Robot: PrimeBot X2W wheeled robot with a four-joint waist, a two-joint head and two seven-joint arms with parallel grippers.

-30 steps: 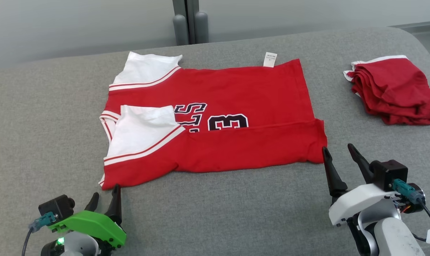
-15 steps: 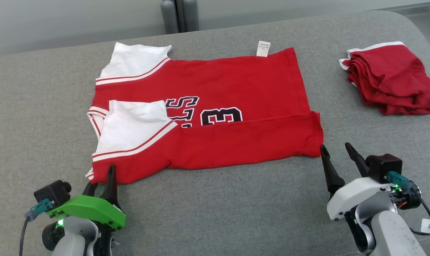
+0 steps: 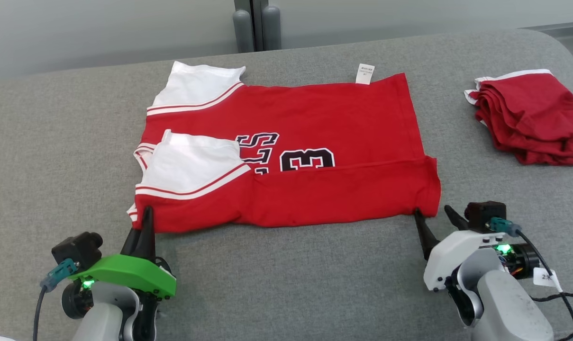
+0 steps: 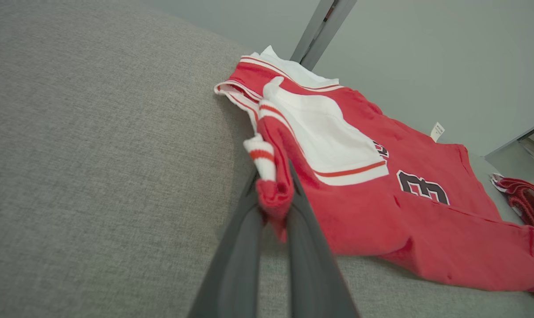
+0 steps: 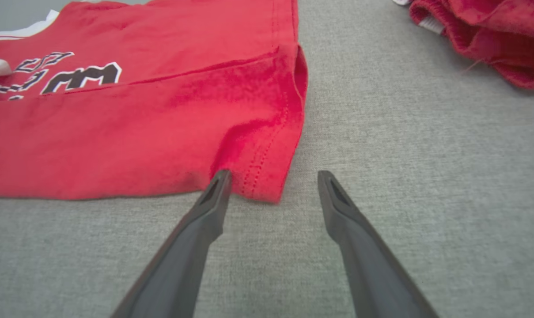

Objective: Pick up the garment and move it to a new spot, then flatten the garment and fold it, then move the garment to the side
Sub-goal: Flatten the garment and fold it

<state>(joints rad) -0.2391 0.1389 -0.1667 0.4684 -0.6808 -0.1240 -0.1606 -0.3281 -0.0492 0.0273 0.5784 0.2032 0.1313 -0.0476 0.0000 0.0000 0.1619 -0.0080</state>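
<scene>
A red garment [image 3: 305, 137] with white sleeves and black lettering lies flat on the grey table, its near long edge folded over. My left gripper [image 3: 143, 222] is shut on the garment's near left corner; in the left wrist view that corner [image 4: 273, 194] bunches between the two fingers. My right gripper [image 3: 433, 215] stands open at the near right corner. In the right wrist view the hem corner [image 5: 267, 185] lies between the spread fingertips [image 5: 220, 179], with the left tip touching the cloth.
A second red cloth [image 3: 532, 118], folded into a stack, lies at the table's right side, also seen as a red pile [image 5: 492, 35]. The grey table [image 3: 54, 142] stretches left of the garment. Two grey posts [image 3: 258, 26] stand behind the far edge.
My left gripper has gone forward to the garment's near left corner and shut on it. My right gripper has come down at the near right corner, still open. The camera has shifted.
</scene>
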